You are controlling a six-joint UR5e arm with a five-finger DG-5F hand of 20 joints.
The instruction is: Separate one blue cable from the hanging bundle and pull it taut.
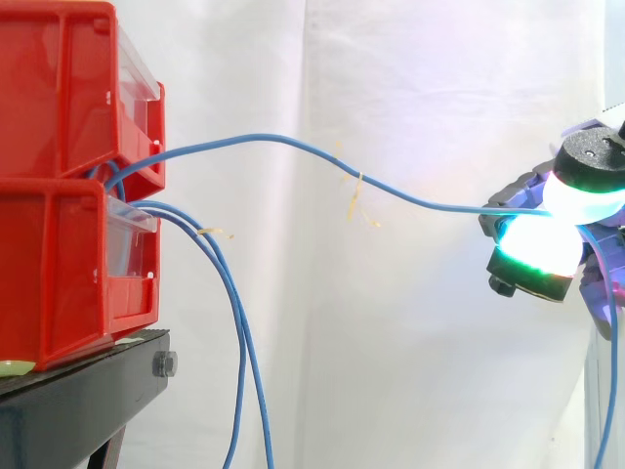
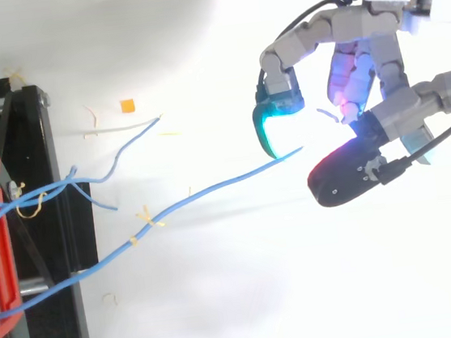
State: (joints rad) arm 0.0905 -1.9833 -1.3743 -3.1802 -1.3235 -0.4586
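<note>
At the right of the side view, the hand [image 1: 591, 166] pinched one blue cable [image 1: 273, 137] between its glowing pads. The cable stretched in a shallow arc from the red bins [image 1: 59, 244], and other cables [image 1: 244, 337] hung beside the stand [image 1: 78, 376].

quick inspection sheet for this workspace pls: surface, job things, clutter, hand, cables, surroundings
surface: black stand carrying two stacked red bins
job's things: one blue cable drawn out from the bins across to the hand, slightly arched, not fully straight
clutter: small orange scrap and pale tie scraps on the white floor
hand: hand at the right, glowing fingertips pinching the blue cable
cables: other blue cables hang down from the bins
surroundings: white curtain behind
</note>
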